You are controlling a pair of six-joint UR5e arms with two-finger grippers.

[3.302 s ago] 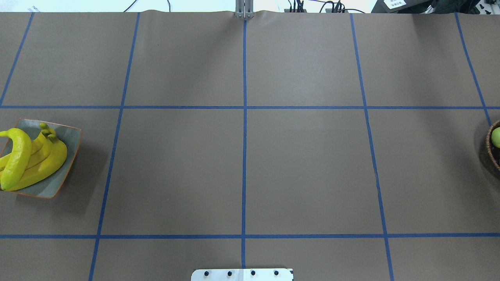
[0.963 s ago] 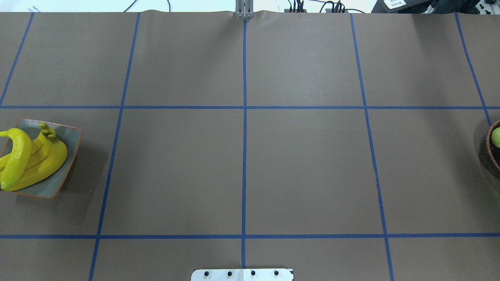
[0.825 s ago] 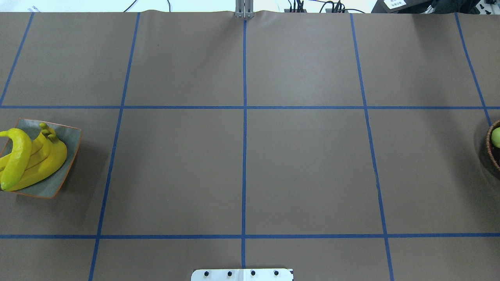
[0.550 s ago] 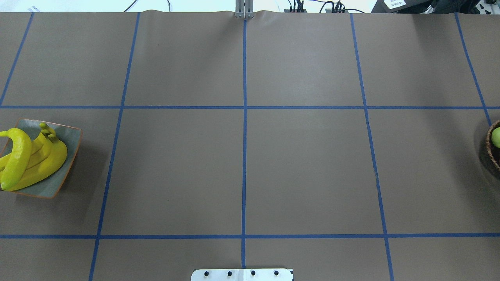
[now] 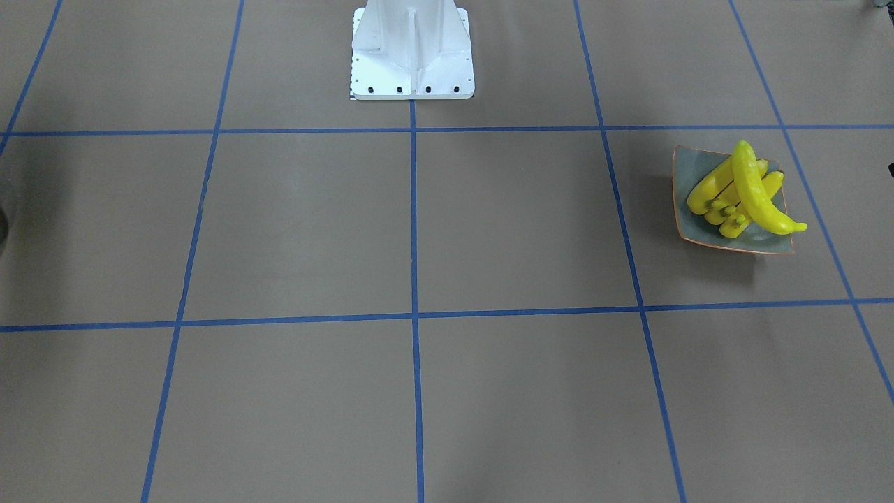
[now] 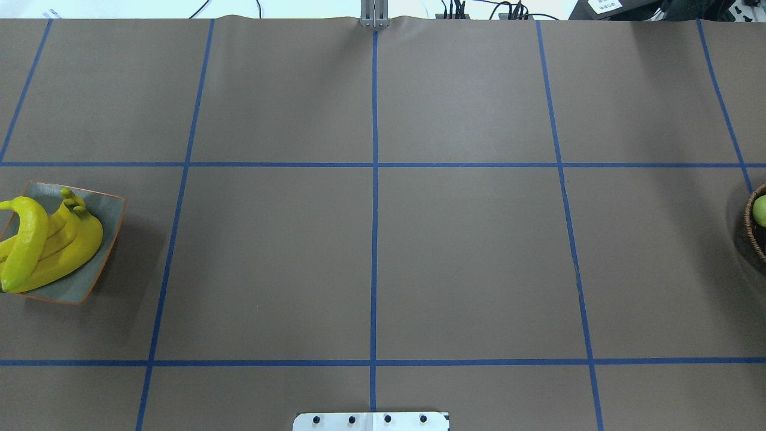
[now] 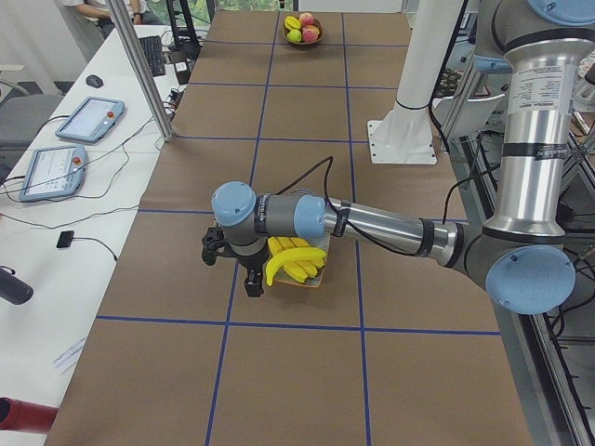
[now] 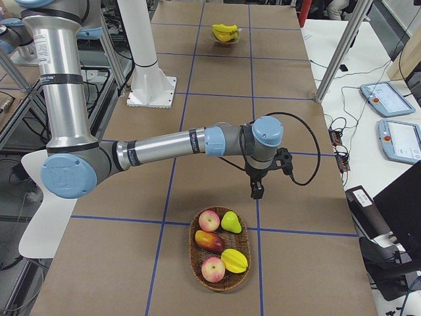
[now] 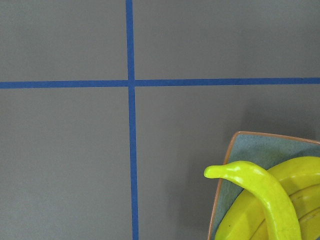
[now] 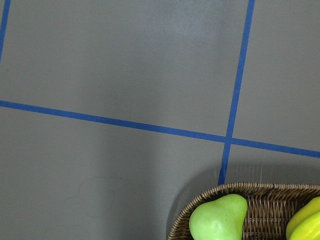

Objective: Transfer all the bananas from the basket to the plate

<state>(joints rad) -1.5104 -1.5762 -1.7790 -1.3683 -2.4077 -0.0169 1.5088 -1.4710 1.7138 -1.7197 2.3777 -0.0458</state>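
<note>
- One brown wicker basket: no bananas inside.
- Square grey-green orange-rimmed plate holds four glossy yellow bananas; top one overhangs, bump could spill it.
- Left gripper, right gripper: jaws open, empty.

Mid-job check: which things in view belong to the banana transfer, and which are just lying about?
Job:
bananas, piled on the plate
basket, no banana visible in it

Lying about:
pear, red fruits and yellow fruit, all in the basket
tablets
</note>
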